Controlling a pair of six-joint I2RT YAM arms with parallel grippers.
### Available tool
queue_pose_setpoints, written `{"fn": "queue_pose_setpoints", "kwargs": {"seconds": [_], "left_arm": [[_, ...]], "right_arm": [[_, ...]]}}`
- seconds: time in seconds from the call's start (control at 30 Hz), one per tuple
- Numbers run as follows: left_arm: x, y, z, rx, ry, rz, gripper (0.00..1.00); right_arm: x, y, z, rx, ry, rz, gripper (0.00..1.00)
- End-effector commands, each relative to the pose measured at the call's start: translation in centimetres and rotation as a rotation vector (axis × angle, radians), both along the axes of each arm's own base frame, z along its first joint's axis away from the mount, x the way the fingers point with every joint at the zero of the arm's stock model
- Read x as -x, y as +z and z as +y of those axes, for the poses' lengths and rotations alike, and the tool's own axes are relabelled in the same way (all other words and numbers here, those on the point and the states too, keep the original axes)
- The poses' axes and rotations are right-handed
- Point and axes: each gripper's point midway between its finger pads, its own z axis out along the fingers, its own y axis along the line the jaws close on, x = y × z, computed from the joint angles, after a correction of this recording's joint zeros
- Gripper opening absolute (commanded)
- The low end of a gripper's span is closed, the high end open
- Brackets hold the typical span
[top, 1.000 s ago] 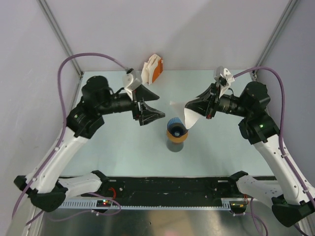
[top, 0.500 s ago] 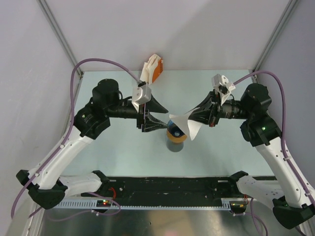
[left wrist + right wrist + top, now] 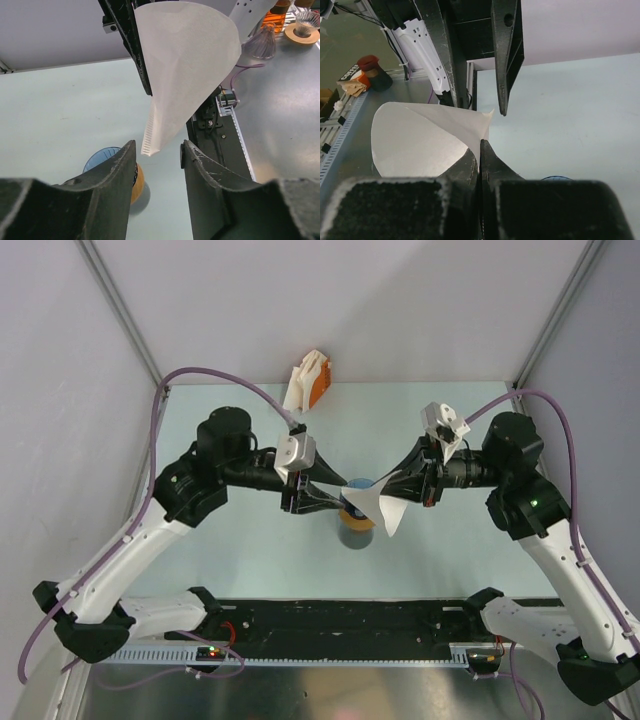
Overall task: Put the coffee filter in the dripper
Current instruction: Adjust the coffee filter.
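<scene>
Jaws first: pressed tight together on the right gripper (image 3: 480,142), pinching the wide edge of the white paper cone coffee filter (image 3: 185,65). Spread apart on the left gripper (image 3: 158,147), with the filter's seamed tip hanging in the gap, apparently touching neither finger.

Filter airborne in the top view, tip toward 9 o'clock and wide end toward 4 o'clock, just above the small blue ribbed cone dripper (image 3: 358,483). Dripper at table centre, atop a flat orange ring (image 3: 139,180) and a dark grey cylindrical cup (image 3: 352,537). Not seated yet.

Likely step: a second grip to control the tip.

- Close left gently near the seam, no creasing.
- Keep the right pinch firm.
- Swing the mouth upward and centre the tip over the dripper mouth.
- Lower straight, then release.

Risk: nudging the stack from 9 o'clock.
</scene>
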Motion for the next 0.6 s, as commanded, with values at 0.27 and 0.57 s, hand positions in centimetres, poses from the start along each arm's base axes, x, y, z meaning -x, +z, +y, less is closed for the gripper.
{"fn": "queue_pose_setpoints", "kwargs": {"seconds": [0.27,0.57], "left_arm": [[0.64,1.13,-0.46,0.019,-0.044,-0.048,0.38],[1.14,1.37,-0.38,0.026,-0.064,-0.041,0.2]], "right_arm": [[1.18,1.15,0.32,-0.017,0.041,-0.05,0.0],[1.02,0.94,0.28,-0.011,0.034,-0.068,0.0]]}}
